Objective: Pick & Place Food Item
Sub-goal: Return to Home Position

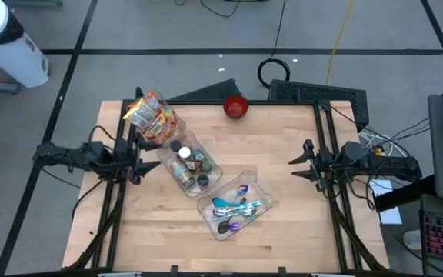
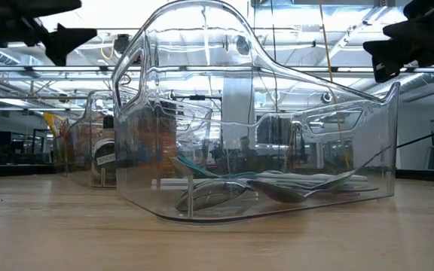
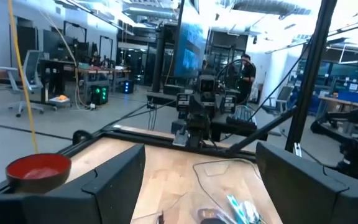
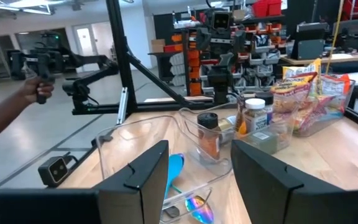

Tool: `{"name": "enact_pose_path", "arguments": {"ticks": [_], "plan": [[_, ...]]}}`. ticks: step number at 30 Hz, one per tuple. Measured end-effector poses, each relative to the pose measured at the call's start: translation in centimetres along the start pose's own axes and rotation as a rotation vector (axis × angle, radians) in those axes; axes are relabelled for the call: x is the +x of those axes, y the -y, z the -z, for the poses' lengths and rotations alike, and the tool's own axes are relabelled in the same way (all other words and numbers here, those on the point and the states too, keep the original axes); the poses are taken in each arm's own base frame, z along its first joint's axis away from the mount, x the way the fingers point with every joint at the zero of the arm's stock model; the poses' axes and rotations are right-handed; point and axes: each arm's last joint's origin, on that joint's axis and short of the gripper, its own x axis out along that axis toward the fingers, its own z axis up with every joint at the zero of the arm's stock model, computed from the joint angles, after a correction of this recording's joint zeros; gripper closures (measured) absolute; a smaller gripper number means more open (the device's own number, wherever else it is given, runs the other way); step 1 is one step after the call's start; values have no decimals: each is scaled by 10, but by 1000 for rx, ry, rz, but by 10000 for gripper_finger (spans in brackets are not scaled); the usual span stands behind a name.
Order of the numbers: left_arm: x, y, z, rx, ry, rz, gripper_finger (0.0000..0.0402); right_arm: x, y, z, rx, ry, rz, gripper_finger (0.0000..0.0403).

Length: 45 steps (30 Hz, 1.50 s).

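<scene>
Clear bin point(image 1: 261, 190) holds spoons point(image 1: 235, 205) | L gripper point(image 1: 149, 164) spread | R gripper point(image 1: 297, 163) spread

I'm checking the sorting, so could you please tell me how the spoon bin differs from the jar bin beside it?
The spoon bin holds coloured spoons lying flat; the jar bin holds lidded jars, some standing upright and some lying on their sides. The spoon bin ends the diagonal row of three; the jar bin is the middle one. Both are clear plastic on the wooden table. The left gripper and right gripper wait at the sides.
</scene>
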Motion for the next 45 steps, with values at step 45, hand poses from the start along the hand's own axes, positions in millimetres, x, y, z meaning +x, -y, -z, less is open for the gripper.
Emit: {"name": "enact_pose_path", "arguments": {"ticks": [45], "plan": [[-8, -6, 49, 90, -96, 28, 89, 10, 12, 37, -1, -36, 214, 238]]}}
